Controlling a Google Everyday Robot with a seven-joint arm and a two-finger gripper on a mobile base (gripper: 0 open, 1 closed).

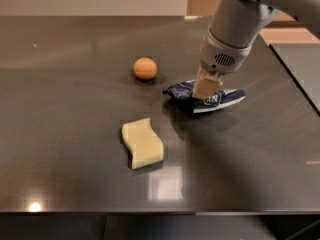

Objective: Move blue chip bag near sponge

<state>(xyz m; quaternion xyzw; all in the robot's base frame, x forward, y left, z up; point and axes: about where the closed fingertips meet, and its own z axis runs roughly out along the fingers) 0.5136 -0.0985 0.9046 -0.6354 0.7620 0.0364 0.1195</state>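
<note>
The blue chip bag point(222, 98) is a crumpled navy foil bag with white print, right of the table's middle. My gripper point(205, 90) comes down from the upper right and is shut on the bag's middle, holding it just above the table with a shadow under it. The sponge point(143, 143) is pale yellow with wavy sides and lies flat to the front left of the bag, roughly a bag's length away.
A small orange ball point(145, 68) sits on the dark table point(65, 114), left of and behind the bag. The table's right edge point(292, 79) runs close behind the arm. The front edge lies just beyond the sponge.
</note>
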